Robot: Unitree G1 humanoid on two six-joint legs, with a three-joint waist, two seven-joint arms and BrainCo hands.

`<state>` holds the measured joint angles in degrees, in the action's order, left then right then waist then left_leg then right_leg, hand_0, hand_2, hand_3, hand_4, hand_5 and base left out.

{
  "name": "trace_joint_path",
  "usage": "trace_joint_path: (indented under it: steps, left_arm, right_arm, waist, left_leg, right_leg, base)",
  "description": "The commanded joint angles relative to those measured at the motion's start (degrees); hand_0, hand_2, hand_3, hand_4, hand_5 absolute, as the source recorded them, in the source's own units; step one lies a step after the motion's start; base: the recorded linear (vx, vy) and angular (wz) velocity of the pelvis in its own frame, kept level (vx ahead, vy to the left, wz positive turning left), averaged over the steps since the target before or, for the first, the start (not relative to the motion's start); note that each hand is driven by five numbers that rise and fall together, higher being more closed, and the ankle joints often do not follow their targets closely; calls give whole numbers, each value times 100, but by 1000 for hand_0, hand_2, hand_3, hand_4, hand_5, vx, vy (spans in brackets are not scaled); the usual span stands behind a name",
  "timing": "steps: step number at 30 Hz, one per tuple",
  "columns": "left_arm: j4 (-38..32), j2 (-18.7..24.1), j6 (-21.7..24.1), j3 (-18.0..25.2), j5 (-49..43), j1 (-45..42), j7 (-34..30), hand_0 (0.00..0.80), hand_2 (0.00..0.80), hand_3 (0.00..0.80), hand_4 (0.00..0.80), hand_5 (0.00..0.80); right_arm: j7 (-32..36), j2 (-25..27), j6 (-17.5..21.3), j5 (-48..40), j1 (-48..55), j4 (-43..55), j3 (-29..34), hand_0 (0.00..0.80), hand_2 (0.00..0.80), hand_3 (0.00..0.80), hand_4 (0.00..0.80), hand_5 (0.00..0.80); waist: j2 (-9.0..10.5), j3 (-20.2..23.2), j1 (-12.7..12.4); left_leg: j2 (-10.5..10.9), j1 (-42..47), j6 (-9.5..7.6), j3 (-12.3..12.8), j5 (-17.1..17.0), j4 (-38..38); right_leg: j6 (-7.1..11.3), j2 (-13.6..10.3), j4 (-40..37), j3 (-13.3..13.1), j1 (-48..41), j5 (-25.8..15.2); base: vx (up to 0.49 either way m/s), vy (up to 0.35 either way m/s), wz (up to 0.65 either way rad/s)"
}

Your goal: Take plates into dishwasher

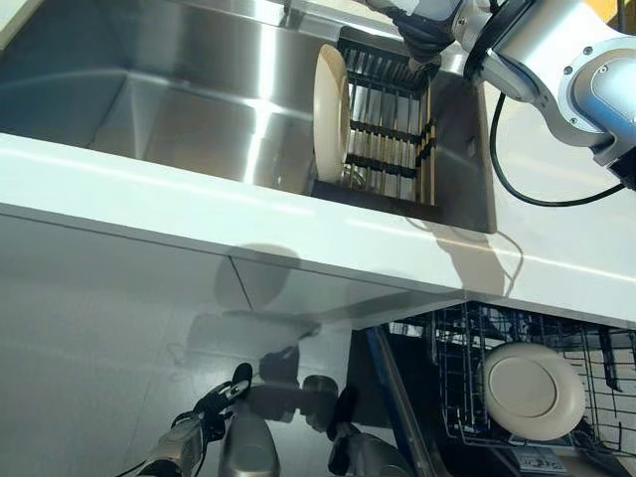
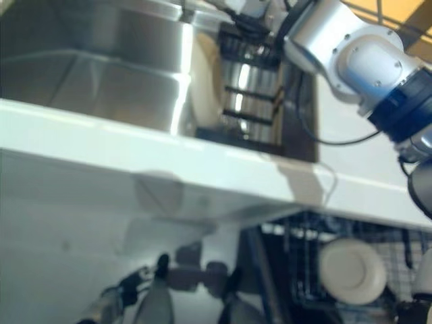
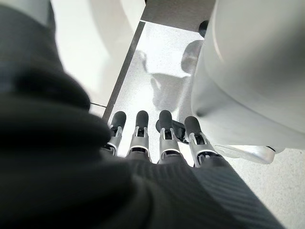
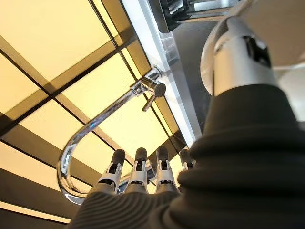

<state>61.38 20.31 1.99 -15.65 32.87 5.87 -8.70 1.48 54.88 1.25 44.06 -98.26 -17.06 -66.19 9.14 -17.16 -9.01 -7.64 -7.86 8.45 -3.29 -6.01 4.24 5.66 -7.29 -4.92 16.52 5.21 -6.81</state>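
Kitchen: steel sink, dishwasher rack

No text, number or sign can be read in any view. A small printed label lies at the near edge of the dishwasher rack, below the plate, but its print is too small to read.

Steel sink set in a white worktop
A curved chrome tap stands at the sink's edge; grey floor lies below the worktop.
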Motion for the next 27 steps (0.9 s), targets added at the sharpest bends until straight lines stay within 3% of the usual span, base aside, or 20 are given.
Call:
trace_joint_path:
  steps: [1,27]
  left_arm:
    - [-206,87,194,10,251,51,-57,0,0,0,0,0]
    - [-442,79,295,14,562,158,-83,0,0,0,0,0]
  right_arm:
    - [75,36,-311,-131,-762,-220,-304,0,0,0,0,0]
    - [813,-102,-363,392,-467,-12,-210,0,0,0,0,0]
  waist:
    - [337,-24,-99]
    - [324,-331,-194]
  left_leg:
    - [471,-157,-443,263,26,76]
    - [515,-310,-481,199,17,76]
  right_leg:
    - [268,-28,-8,-73,9,-139]
    - [269,-43,-8,-9,145,-165]
  base:
    - [1,12,11]
    - [1,4,4]
